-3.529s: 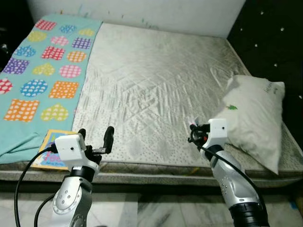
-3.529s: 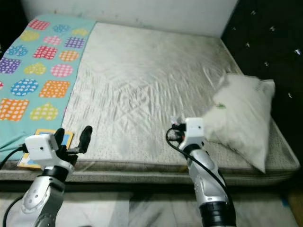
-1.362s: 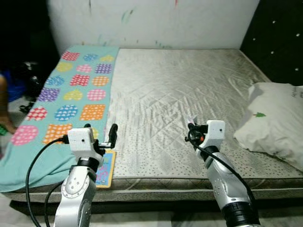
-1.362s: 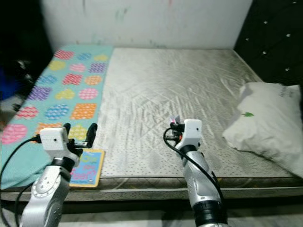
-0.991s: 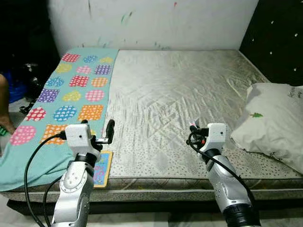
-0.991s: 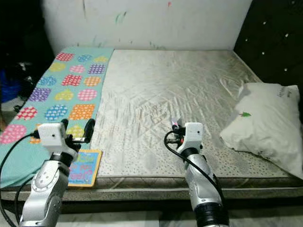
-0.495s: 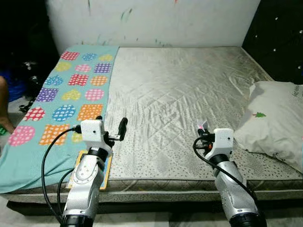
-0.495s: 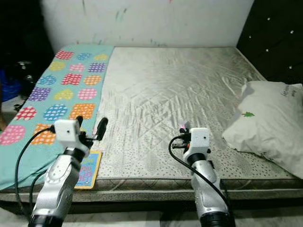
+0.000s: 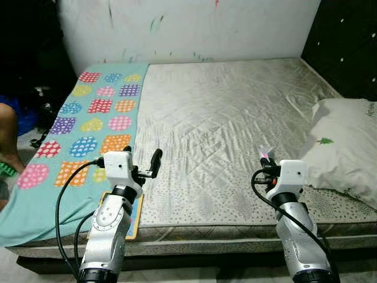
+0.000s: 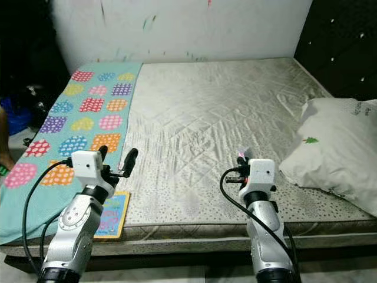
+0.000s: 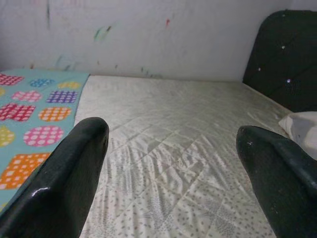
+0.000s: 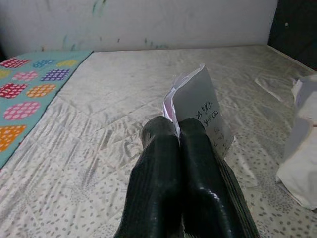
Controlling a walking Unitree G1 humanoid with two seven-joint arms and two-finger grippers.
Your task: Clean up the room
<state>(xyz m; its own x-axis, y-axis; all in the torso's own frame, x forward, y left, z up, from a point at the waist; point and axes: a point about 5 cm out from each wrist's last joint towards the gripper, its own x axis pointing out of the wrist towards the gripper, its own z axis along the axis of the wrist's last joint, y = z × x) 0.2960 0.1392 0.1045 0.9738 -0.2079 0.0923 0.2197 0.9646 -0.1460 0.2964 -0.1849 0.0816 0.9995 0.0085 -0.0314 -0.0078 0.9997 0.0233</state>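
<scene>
Head views: the camera has backed off the bed; the left hand now hovers beyond the picture book. Left wrist: fingers wide apart. Right wrist: right hand pinches a paper slip, awaiting disposal.

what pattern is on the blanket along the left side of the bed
The blanket is teal with rows of polka-dotted hearts, circles and squares in many colours, clearest in the left eye view.

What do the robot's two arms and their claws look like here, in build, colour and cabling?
Both arms are silver metal with round joints. Each wrist carries a white boxy camera housing, and a black cable loops from it down the forearm. The left claw and right claw each have two long, glossy black fingers with rounded tips. No markings are legible.
</scene>
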